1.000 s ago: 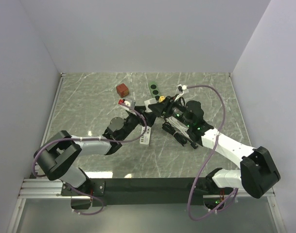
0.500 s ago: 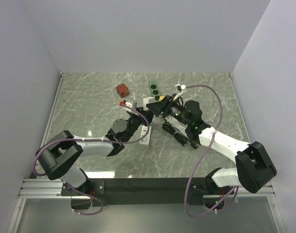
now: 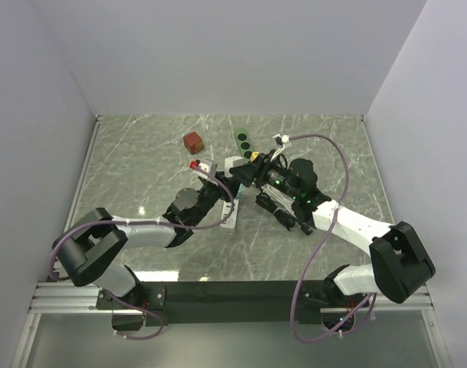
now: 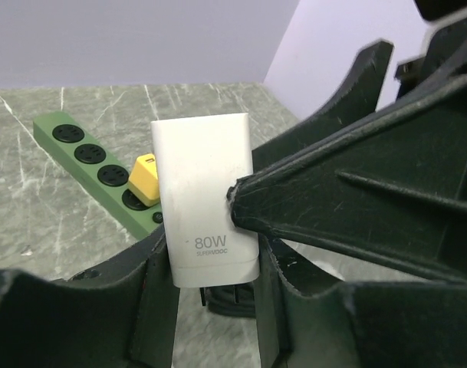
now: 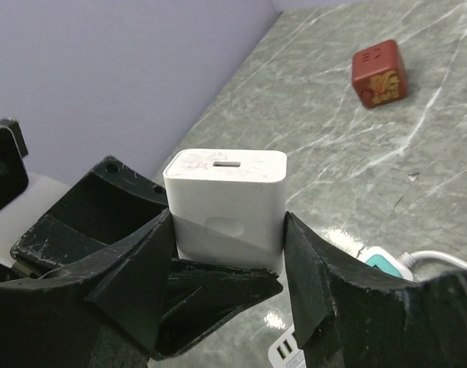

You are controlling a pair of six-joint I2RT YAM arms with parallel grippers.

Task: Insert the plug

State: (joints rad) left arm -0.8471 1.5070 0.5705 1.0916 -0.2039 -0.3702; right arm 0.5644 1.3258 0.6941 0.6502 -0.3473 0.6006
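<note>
The plug (image 4: 206, 199) is a white charger block marked 80W, held above the table with its prongs pointing down. My left gripper (image 4: 210, 264) is shut on its two sides near the prong end. My right gripper (image 5: 227, 230) is shut on the same plug (image 5: 225, 192) higher on its body, and one of its fingers (image 4: 356, 207) crosses the left wrist view. From above, both grippers meet at the plug (image 3: 233, 165) mid-table, the left gripper (image 3: 222, 184) from the left and the right gripper (image 3: 245, 173) from the right. A white power strip (image 3: 230, 215) lies just below them.
A green power strip (image 3: 244, 140) lies behind the grippers, with a yellow plug (image 4: 145, 178) in one socket near its end. A red cube (image 3: 192, 142) sits at the back left. A bundle of black cable (image 3: 283, 205) lies under the right arm.
My left gripper has closed from wide open onto the plug that the right gripper holds. Both grippers have hardly shifted.
</note>
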